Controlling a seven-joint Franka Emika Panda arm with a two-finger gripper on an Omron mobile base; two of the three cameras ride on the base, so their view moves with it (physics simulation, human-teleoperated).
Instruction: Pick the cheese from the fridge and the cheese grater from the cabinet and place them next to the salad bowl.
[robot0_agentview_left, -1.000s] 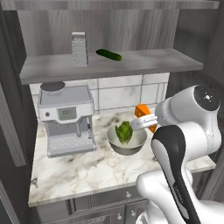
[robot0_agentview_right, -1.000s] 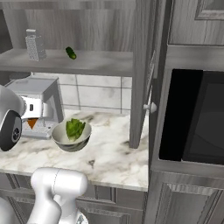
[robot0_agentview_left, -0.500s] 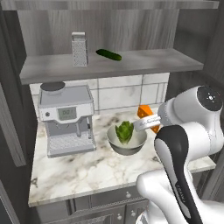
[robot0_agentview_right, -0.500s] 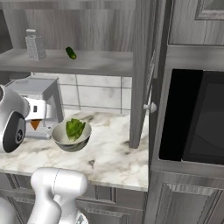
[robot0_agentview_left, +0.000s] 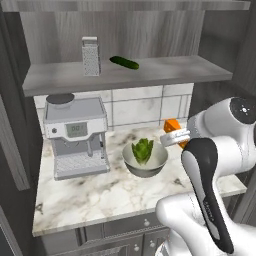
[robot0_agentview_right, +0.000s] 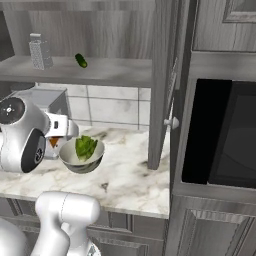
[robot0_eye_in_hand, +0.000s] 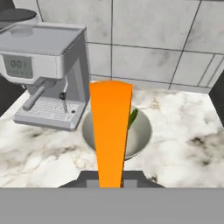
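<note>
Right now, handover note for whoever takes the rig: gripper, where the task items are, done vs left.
Gripper: shut on the cheese, an orange wedge held above the marble counter, to the right of the salad bowl in the left base view.
Salad bowl: on the counter beside the coffee machine, lettuce inside.
Cheese grater: upright on the open cabinet shelf, a green cucumber lying beside it.
Done: cheese is out of the fridge and at the counter.
Left: set the cheese down next to the bowl, release, then fetch the grater from the shelf and place it by the bowl.
</note>
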